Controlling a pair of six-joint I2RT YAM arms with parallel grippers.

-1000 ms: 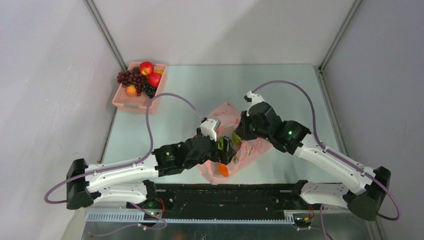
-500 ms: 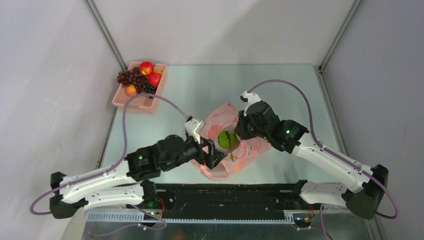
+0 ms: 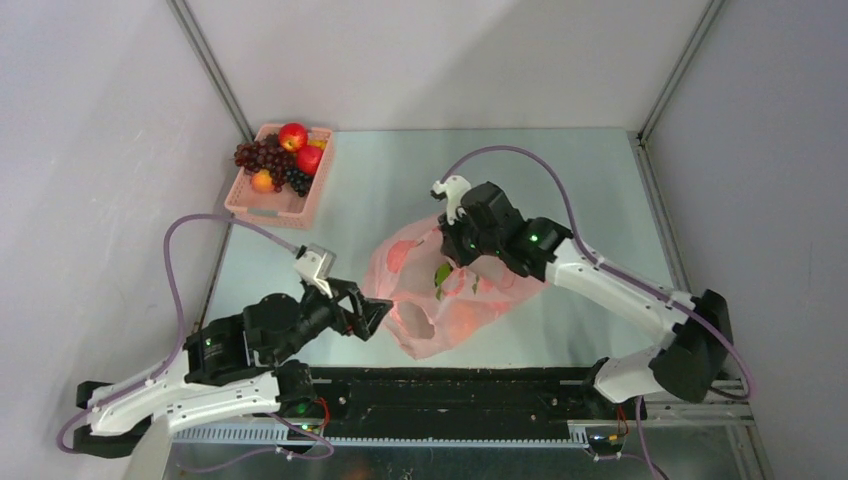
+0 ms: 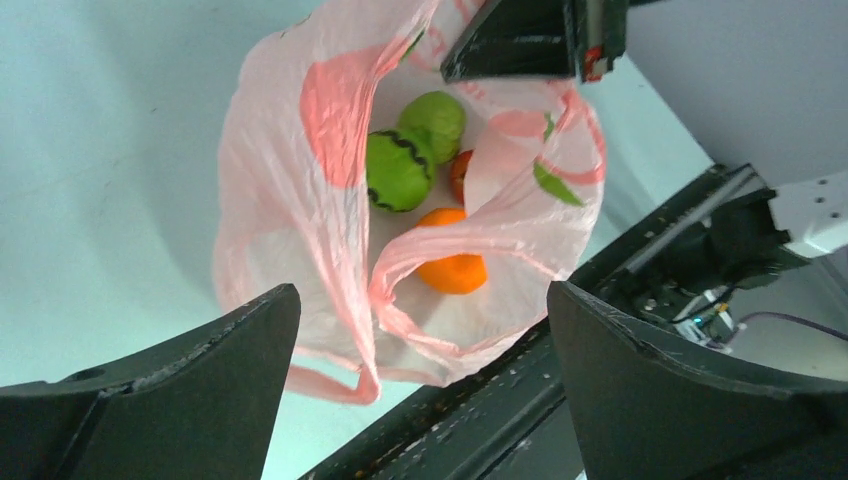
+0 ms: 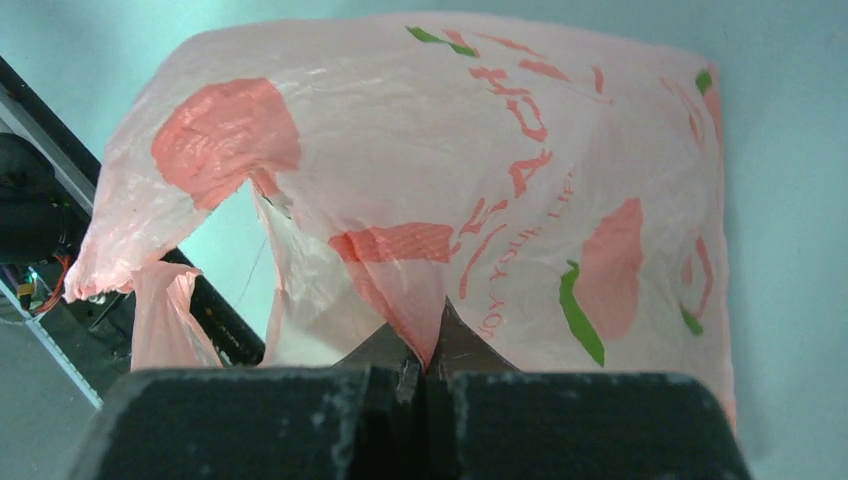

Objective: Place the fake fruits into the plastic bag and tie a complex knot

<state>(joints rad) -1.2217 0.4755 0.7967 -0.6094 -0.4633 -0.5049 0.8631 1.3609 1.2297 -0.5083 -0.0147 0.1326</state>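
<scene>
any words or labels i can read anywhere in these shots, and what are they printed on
"JOY YOUR LI": small red print on the thin translucent pink plastic bag, seen in the right wrist view; both ends are lost in folds.
Larger red letters above it on the same bag, perhaps "ACH": too creased to read for sure.
Pink lattice basket and everything else: no legible text.

A pale greenish surface (image 3: 420, 170) sat enclosed by plain grey-white walls (image 3: 440, 60) on three sides. Thin metal posts (image 3: 212, 75) rose at its two far corners, and a black rail (image 3: 450, 385) ran along its near edge.
</scene>
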